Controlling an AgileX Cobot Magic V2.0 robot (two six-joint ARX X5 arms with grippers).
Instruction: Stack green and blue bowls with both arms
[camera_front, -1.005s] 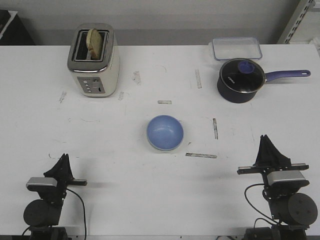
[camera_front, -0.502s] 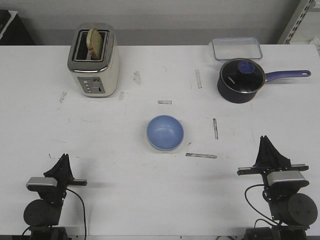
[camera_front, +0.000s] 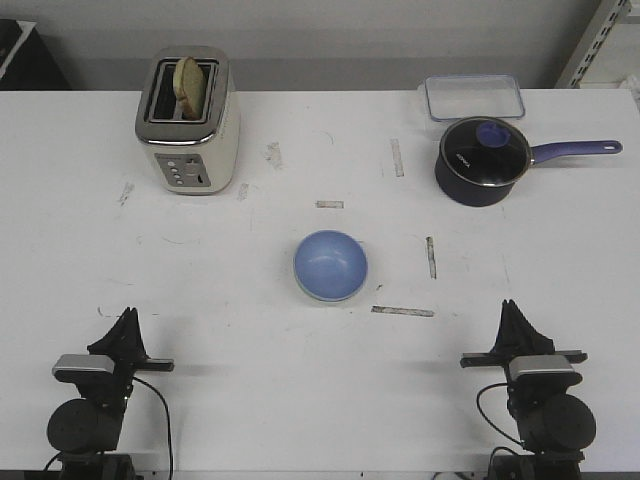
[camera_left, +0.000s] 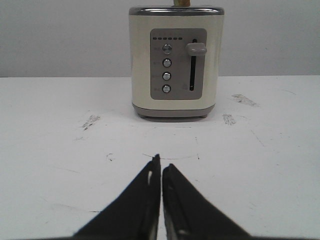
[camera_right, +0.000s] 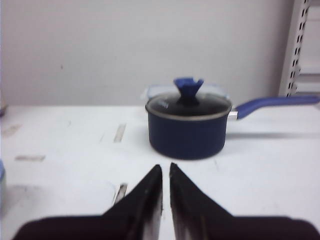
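- The blue bowl (camera_front: 330, 265) sits upright on the white surface (camera_front: 250, 380), ahead of both end effectors and roughly midway between them; a pale greenish rim shows just under its lower edge, so the green bowl seems to lie nested beneath it, though little of it is visible
- The left end effector (camera_front: 127, 318) rests low at the near edge of the surface, well apart from the bowl, which lies ahead and to its right; in the left wrist view its fingers (camera_left: 145, 200) are pressed together with only a thin slit between them, pinching nothing
- The right end effector (camera_front: 511, 312) is moving down, likewise at the near edge, the bowl ahead and to its left, well apart; its fingers (camera_right: 147, 195) are nearly together, a narrow gap between them, holding nothing
- A cream toaster (camera_front: 188, 120) with bread in its slot stands far ahead of the left end effector
- A dark blue saucepan (camera_front: 483, 160) with glass lid and long handle stands far ahead of the right end effector; a clear lidded container (camera_front: 474, 97) lies just behind it
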